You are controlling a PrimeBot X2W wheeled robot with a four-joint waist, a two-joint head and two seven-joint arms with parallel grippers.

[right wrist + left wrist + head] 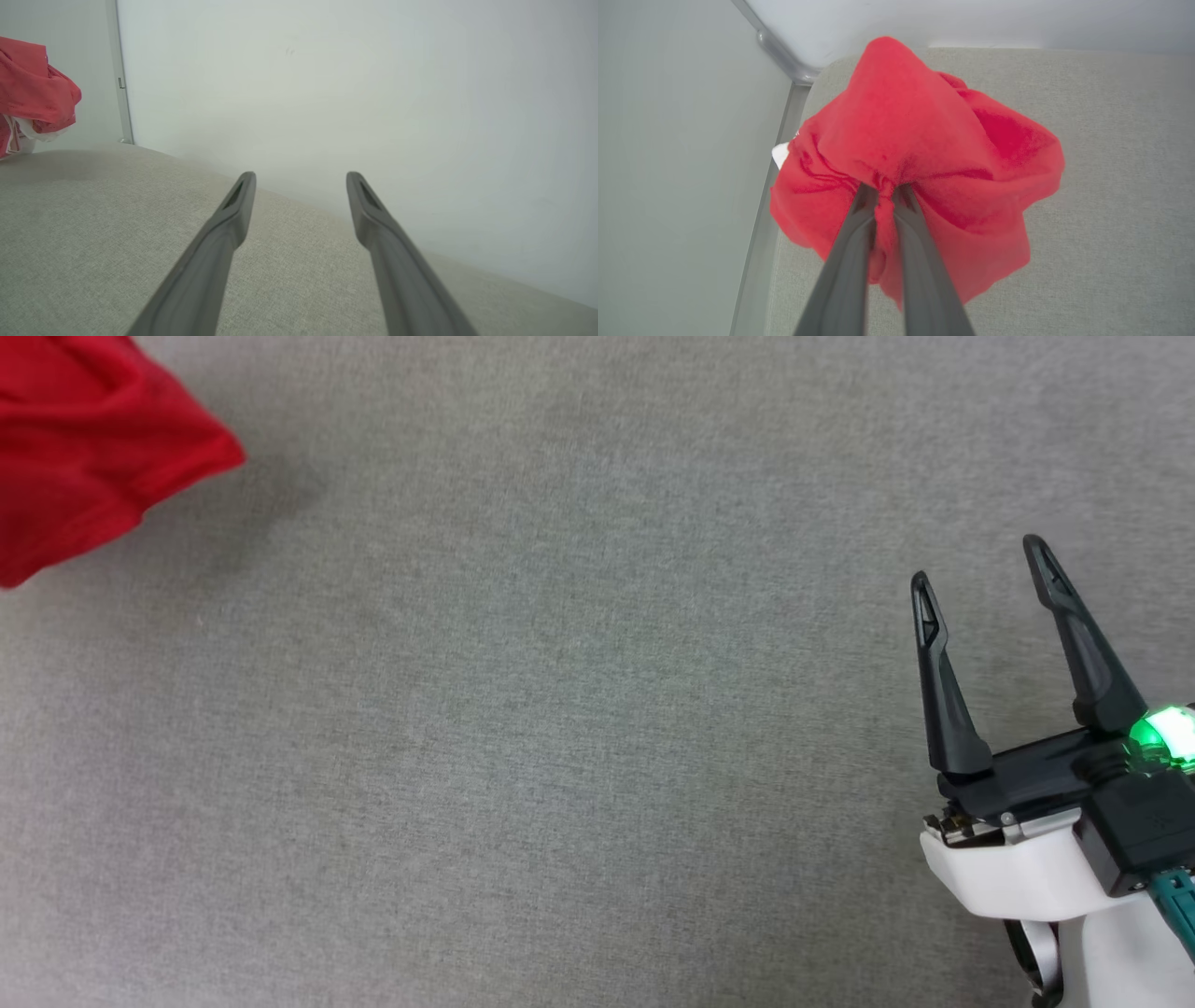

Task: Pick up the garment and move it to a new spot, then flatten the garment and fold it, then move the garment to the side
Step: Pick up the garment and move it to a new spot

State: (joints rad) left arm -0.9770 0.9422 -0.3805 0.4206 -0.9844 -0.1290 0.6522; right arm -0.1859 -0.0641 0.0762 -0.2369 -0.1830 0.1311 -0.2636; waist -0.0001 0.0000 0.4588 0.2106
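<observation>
The garment (93,448) sits at the 10 o'clock corner of the head view as a bunched red mass, cut off by the frame, and it throws a soft shadow on the table (560,709) toward 3 o'clock. From that shadow it is judged to be lifted rather than lying flat. In the left wrist view the left pincer (885,189) has its fingers drawn almost together on a narrow ridge of red fabric. The rest of the garment drapes around and below that pinch, and a small white patch shows at its 9 o'clock edge. The edge of the table and a rounded corner lie just beside the hanging cloth, at 9 to 11 o'clock in that view. The right pincer (978,565) is at the 4 o'clock side of the head view. Its fingers are spread wide, it holds nothing, and it is well apart from the garment; it points toward a pale wall (373,93). Step in hand, as judged: carrying the garment to a new spot. Hazards:

- The pinch holds only a thin fold of soft fabric, so a quick swing could pull it free.
- Letting go near the table edge could send the cloth over the side.
- Lowering it bunched would leave layers trapped underneath and make flattening harder.
</observation>
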